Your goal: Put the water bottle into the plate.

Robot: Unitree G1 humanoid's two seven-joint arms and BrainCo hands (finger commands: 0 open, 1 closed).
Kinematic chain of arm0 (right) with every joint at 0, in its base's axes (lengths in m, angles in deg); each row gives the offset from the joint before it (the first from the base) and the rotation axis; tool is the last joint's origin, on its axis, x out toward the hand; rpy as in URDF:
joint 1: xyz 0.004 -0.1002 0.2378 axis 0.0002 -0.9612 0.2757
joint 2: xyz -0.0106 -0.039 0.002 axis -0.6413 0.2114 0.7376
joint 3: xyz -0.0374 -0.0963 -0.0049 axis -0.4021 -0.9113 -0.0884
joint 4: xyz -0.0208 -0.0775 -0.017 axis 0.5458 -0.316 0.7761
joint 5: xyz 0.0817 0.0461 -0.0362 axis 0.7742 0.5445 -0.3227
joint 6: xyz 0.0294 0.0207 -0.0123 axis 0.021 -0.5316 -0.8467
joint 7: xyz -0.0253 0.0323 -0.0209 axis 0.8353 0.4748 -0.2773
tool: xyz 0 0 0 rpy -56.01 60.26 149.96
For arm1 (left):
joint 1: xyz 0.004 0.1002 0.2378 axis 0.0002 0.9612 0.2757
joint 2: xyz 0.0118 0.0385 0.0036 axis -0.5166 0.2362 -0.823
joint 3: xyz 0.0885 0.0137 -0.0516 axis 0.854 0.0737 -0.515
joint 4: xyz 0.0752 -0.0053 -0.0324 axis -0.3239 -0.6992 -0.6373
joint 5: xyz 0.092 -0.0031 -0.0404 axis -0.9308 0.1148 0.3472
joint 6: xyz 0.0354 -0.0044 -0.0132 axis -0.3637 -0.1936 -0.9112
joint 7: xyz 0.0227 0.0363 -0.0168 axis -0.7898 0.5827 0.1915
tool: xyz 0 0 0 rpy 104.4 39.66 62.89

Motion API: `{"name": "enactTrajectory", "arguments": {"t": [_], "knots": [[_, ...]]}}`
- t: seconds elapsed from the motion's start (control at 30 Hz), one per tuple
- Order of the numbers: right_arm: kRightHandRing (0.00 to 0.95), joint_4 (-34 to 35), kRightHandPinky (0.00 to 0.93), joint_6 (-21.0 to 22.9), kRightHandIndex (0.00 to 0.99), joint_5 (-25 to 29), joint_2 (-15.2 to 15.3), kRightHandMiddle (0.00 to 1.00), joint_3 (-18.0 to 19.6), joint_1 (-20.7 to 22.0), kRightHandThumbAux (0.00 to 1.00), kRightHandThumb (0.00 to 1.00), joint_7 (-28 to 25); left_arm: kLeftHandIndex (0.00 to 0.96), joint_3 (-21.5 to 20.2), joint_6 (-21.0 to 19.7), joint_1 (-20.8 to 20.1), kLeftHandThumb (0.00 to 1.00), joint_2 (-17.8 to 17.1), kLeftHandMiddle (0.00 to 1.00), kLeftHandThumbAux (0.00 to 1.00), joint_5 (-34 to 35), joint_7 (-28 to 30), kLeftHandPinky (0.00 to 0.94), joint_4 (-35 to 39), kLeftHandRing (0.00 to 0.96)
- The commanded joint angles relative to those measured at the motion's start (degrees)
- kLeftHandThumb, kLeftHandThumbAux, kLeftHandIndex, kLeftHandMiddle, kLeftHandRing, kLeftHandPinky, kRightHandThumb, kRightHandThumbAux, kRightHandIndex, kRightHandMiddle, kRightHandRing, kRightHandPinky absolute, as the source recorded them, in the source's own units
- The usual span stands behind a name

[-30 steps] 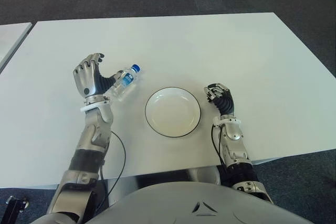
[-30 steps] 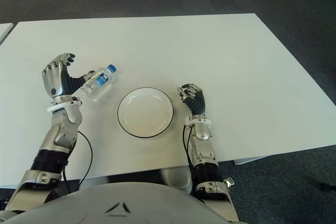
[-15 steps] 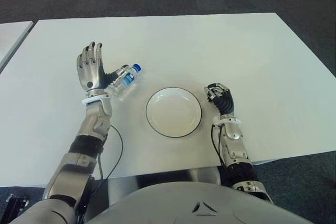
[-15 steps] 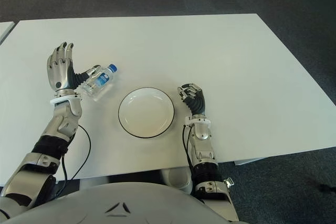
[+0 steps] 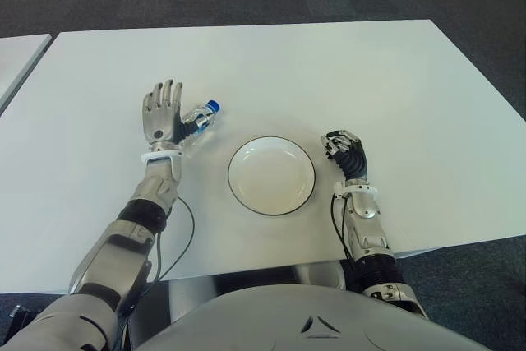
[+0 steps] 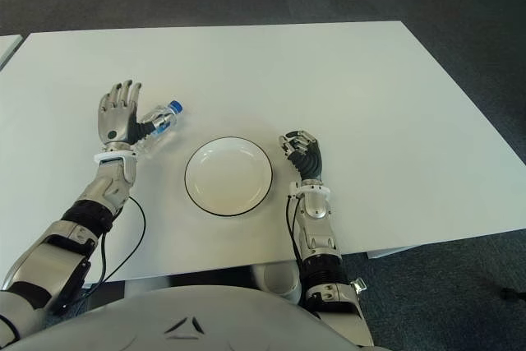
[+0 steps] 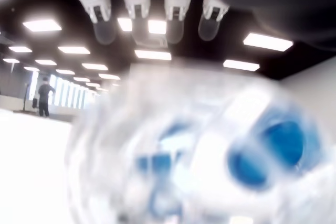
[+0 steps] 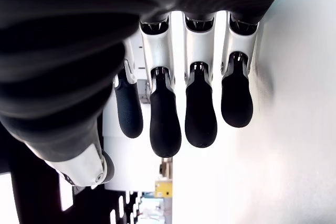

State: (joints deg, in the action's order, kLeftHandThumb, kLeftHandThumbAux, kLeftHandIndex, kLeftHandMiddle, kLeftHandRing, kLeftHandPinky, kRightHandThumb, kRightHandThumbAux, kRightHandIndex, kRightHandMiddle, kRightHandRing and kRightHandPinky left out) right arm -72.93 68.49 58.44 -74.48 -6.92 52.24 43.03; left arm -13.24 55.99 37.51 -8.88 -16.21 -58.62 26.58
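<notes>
The clear water bottle (image 5: 198, 118) with a blue cap lies on its side on the white table (image 5: 345, 71), left of the empty white plate (image 5: 271, 176), cap pointing away toward the right. My left hand (image 5: 162, 113) stands against the bottle's near-left side, fingers straight and spread, not wrapped around it. In the left wrist view the bottle (image 7: 199, 156) fills the picture close under the palm, with the fingertips (image 7: 137, 4) extended beyond it. My right hand (image 5: 345, 152) shows just right of the plate, its fingers (image 8: 164, 124) curled and holding nothing.
Another white table (image 5: 16, 59) shows at the far left across a gap. Dark carpet surrounds the table. A black cable (image 5: 187, 232) loops on the table by my left forearm. The table's front edge runs close below the plate.
My left hand has moved right, up against the bottle, and its fingers have gone from curled to straight. The bottle, the plate and the right hand have stayed where they were.
</notes>
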Motion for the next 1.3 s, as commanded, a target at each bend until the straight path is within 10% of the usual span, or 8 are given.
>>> {"name": "enactTrajectory", "arguments": {"t": [0.03,0.67,1.3], "knots": [[0.663,-0.35,0.659,1.73,0.438,-0.56,-0.24,0.676,-0.34,-0.49,0.727,0.710,0.29,0.000,2.28,2.13,-2.40,0.445,-0.06,0.000,0.099,0.89,1.91,0.000,-5.60,0.000],[0.674,0.31,0.679,1.18,0.438,-0.50,0.01,0.686,-0.78,-1.09,0.727,0.710,0.27,0.000,7.27,5.01,-5.99,0.444,2.56,0.000,0.116,4.44,10.83,0.000,-18.94,0.000],[0.668,0.62,0.670,1.71,0.438,-0.33,-0.07,0.680,-0.80,-1.21,0.726,0.710,0.38,0.000,9.90,3.66,-7.70,0.635,2.32,0.008,0.383,5.69,21.10,0.048,-24.18,0.000]]}}
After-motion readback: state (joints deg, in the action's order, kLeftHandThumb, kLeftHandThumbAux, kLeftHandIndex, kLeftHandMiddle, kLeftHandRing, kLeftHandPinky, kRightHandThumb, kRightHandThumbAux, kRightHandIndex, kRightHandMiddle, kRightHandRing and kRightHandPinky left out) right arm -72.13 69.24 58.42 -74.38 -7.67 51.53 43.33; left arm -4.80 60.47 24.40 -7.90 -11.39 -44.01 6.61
